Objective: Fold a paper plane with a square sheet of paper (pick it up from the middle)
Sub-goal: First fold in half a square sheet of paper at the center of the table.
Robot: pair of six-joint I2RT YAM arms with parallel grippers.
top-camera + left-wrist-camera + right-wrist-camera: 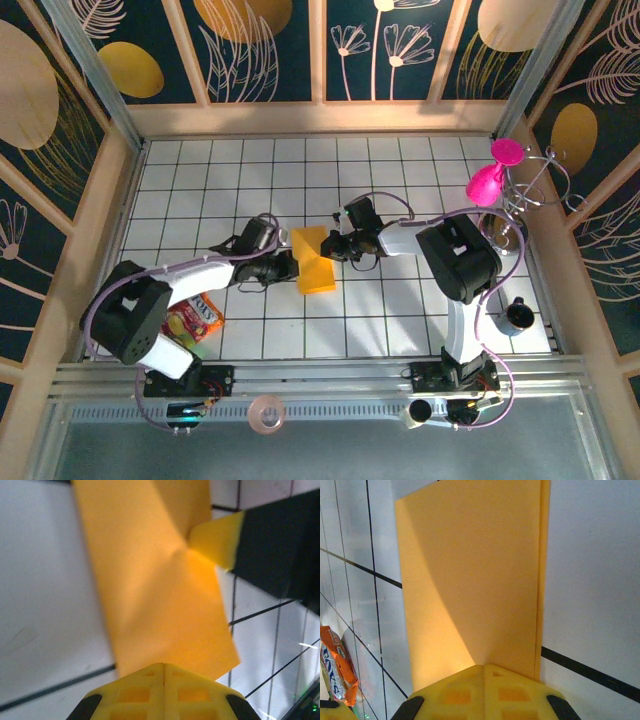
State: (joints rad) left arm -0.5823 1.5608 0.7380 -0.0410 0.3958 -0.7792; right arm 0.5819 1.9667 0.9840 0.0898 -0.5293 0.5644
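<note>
The square sheet of paper point(316, 262), orange-yellow, lies folded roughly in half on the white tiled table point(400, 180), with a kink across its middle. My left gripper point(291, 266) is shut at its left edge. In the left wrist view the closed tips point(164, 666) overlap the paper's point(150, 590) near edge. My right gripper point(330, 245) is shut at the paper's right side. Its closed tips point(484, 666) sit over the doubled edge of the paper point(470, 570). One yellow right fingertip point(217, 542) touches the paper's crease. I cannot tell whether either gripper pinches the paper.
A crinkly snack packet point(193, 320) lies by the left arm and appears again point(335, 665) in the right wrist view. A pink balloon figure point(490, 180) on a wire stand and a black cup point(520, 315) are at the right. A tape roll point(267, 412) sits on the front rail.
</note>
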